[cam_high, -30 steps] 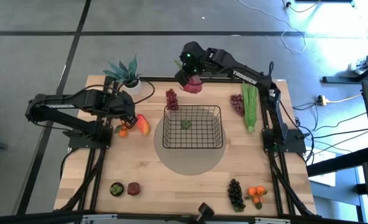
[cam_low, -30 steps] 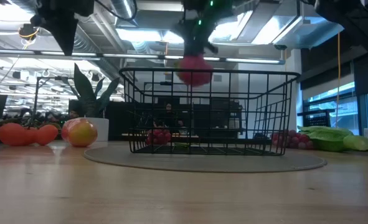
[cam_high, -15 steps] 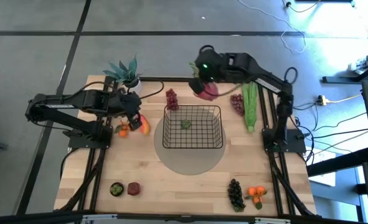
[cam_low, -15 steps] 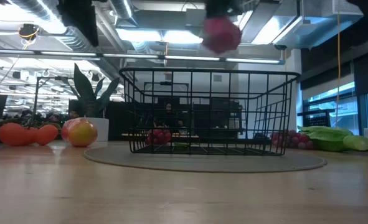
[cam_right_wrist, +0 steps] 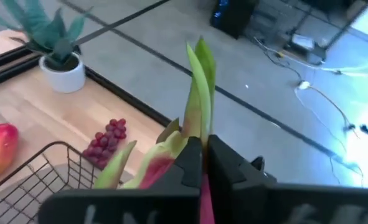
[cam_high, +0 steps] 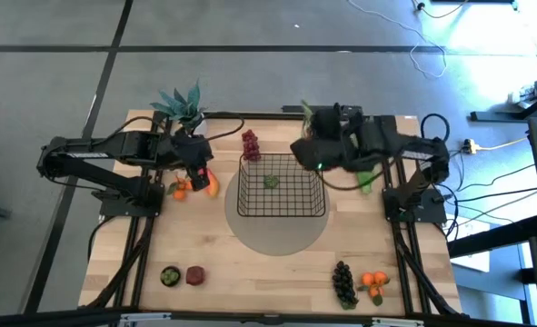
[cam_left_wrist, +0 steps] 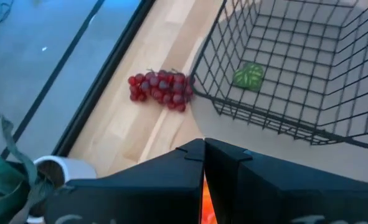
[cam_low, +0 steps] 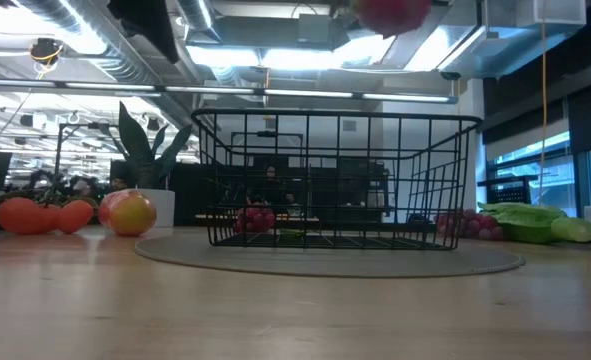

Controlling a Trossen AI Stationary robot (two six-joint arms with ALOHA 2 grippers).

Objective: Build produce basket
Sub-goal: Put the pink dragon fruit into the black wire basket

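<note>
While the square black wire-mesh basket (cam_high: 282,185) sat on a round grey mat (cam_high: 280,238) near the middle of the wooden worktop (cam_high: 250,272), it held one small green fruit (cam_high: 272,181) on its floor, toward its far side. Above the basket's far right corner hung the right gripper (cam_right_wrist: 203,163), its fingers clamped together on a pink dragon fruit (cam_low: 390,12) with long green leaf tips, held high, above the level of the basket's rim in the low view.

Just outside the basket's far left corner lay a bunch of red grapes (cam_high: 250,144), touching or nearly touching the wire. Left of the basket, near the worktop's left edge, the left gripper (cam_left_wrist: 204,155) hovered with its fingers pressed together and empty, above a red-yellow mango (cam_high: 208,183) and small orange fruits (cam_high: 179,190). A spiky teal plant in a white pot (cam_high: 184,111) stood by the far left corner of the worktop.

Right of the basket, long green pods (cam_high: 366,180) lay partly hidden under the right arm; the low view also showed a second red grape bunch (cam_low: 463,225) beside them. Near the front edge rested a small green fruit (cam_high: 170,275) and a dark red-brown one (cam_high: 194,275) on the left, and on the right a dark grape bunch (cam_high: 343,282) with small oranges (cam_high: 373,282).
</note>
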